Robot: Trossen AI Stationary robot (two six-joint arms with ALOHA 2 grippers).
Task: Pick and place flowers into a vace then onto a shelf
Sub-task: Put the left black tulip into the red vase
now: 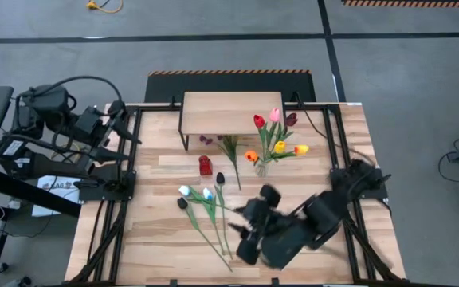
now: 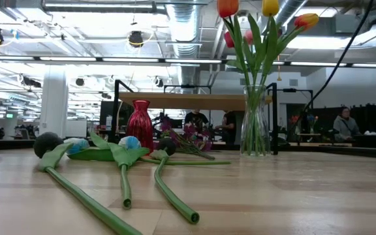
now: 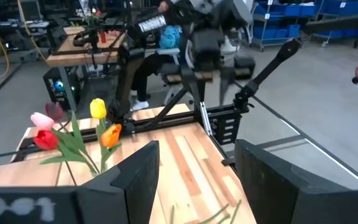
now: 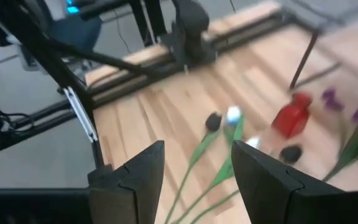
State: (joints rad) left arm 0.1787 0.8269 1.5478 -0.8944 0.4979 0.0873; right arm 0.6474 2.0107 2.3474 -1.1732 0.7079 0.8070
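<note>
Right gripper (image 1: 241, 231): jaws open and empty, above the bench's six o'clock edge, just beside the loose stems.
Left gripper (image 3: 194, 180): jaws apart, nothing held; arm parked off the bench toward nine o'clock.
Loose flowers (image 1: 205, 209): black, white and blue-headed stems lying flat, fanned out near bench centre-left.
Vase (image 1: 261, 166): clear glass, already holding red, pink, orange and yellow tulips, at three o'clock of the red bottle (image 1: 205, 165).
Shelf (image 1: 231, 114): bare, at twelve o'clock.
Technique: probably descend on one stem mid-length, clear of its neighbours, jaws across the stem.
</note>
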